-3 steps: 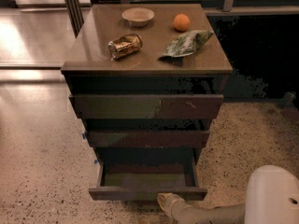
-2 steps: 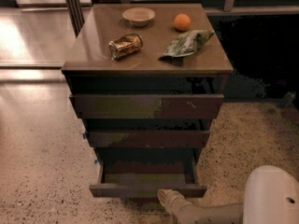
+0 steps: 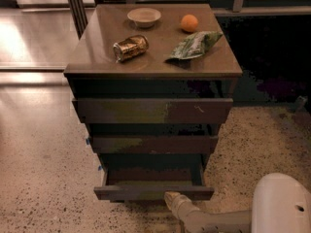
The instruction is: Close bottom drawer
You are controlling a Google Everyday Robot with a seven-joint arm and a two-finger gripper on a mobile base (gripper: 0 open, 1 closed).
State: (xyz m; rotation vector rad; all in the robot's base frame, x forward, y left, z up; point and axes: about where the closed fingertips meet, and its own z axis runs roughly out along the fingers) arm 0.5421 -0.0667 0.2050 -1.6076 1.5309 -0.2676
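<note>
In the camera view, the bottom drawer sits lowest under the front edge of the desk, below the top drawer and the middle drawer, and it is pulled out so its floor shows. The gripper is low down, right at the drawer's front, a bit right of the middle, and it is pressed together. On the desk, a bowl and an orange sit by the back edge, and a can and a green bag lie nearer the front edge.
</note>
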